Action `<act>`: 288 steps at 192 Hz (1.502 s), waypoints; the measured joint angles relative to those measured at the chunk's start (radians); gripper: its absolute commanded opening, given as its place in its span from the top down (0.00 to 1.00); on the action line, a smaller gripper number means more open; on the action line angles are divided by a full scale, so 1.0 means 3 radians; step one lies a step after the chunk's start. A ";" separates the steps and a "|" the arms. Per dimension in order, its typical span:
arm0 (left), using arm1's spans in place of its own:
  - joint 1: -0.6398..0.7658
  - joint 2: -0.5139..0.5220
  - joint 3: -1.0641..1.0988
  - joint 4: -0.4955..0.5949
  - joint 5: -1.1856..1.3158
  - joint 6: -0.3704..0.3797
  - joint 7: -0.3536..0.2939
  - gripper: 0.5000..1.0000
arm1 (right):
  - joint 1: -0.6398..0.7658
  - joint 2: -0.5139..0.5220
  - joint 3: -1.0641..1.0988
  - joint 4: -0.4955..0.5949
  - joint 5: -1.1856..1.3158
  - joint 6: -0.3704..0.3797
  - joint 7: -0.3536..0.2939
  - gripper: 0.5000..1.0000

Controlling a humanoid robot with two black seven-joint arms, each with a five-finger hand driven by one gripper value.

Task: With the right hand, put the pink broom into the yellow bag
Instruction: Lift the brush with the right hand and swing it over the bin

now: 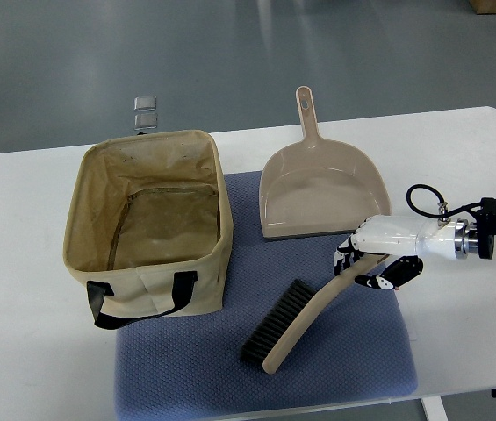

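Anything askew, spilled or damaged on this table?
Nothing spilled or broken. The bag stands open and upright, the dustpan lies flat beside it, and the broom lies diagonally on the mat with the right hand at its handle.

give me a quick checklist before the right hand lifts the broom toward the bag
1. Right hand closed around the broom handle: ok, fingers wrap its upper end.
2. Grip firm enough to lift: cannot tell.
3. Broom free of other things: ok, it lies alone on the blue mat, bristles down-left.
4. Bag open and empty: ok, mouth faces up, nothing inside.
5. Path to the bag clear: ok, the dustpan sits behind, apart from the broom.
6. Left hand out of the way: ok, only its tip shows at the left edge.
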 measured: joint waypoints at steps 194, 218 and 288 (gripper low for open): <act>0.0001 0.0000 0.0000 -0.0001 0.0000 0.0000 -0.0001 0.00 | 0.1120 -0.0590 0.0663 -0.0355 0.0428 0.1002 0.0033 1.00; 0.0000 0.0000 0.0000 -0.0001 0.0000 0.0000 -0.0001 0.00 | 0.1331 -0.0575 0.0663 -0.0521 0.0521 0.1105 0.0032 1.00; 0.0001 0.0000 0.0000 0.0000 0.0000 0.0000 0.0000 0.00 | 0.1766 -0.0214 0.0678 -0.0970 0.0687 0.1374 0.0011 1.00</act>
